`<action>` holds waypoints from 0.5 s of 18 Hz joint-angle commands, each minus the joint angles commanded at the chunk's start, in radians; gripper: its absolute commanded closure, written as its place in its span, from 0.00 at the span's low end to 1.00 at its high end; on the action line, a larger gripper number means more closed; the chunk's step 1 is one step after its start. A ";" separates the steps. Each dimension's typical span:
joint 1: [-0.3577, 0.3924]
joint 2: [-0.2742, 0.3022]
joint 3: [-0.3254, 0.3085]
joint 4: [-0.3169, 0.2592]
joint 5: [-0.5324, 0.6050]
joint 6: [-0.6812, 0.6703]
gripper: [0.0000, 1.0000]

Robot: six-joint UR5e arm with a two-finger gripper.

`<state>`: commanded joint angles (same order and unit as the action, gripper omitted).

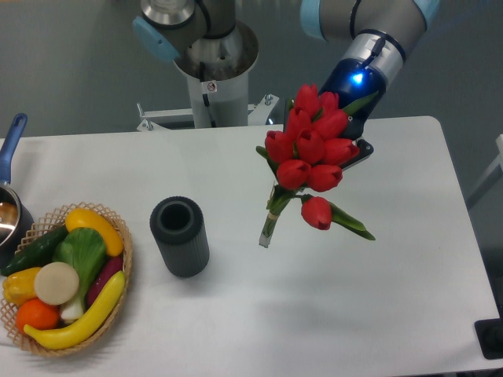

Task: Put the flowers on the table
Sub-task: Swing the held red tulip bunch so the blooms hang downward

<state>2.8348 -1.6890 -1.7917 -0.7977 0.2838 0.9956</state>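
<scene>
The flowers (311,153), a bunch of red tulips with green leaves and a pale green bundle of stems, hang in the air above the table (330,314), right of its middle; the heads cluster high, up against the gripper (355,126), and the stems slant down and to the left, their cut ends low over the white surface, though whether they touch it cannot be told; one tulip droops apart from the rest at the lower right of the bunch, with a long leaf pointing out to the right beside it; the gripper sits behind and above the blooms at the end of the arm, a blue light glowing on its dark body, and the tulip heads cover its fingers, so how the jaws stand, and whether they clasp the bunch, cannot be told; only a dark edge of it shows just right of the red heads; left of the stems, well apart, a dark cylinder (180,236) stands upright on the table with its open top showing; further left a wicker basket (118,306) of fruit and vegetables sits at the table's left edge; a pot with a blue handle (11,141) is cut off by the frame beyond it
</scene>
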 joint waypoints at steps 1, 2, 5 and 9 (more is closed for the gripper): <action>0.000 0.005 -0.003 0.002 0.002 0.002 0.66; 0.000 0.005 -0.003 0.000 0.002 0.002 0.66; 0.001 -0.001 0.005 -0.002 0.002 0.002 0.66; 0.000 0.002 0.011 0.000 0.047 0.009 0.66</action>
<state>2.8348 -1.6874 -1.7810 -0.7977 0.3312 1.0048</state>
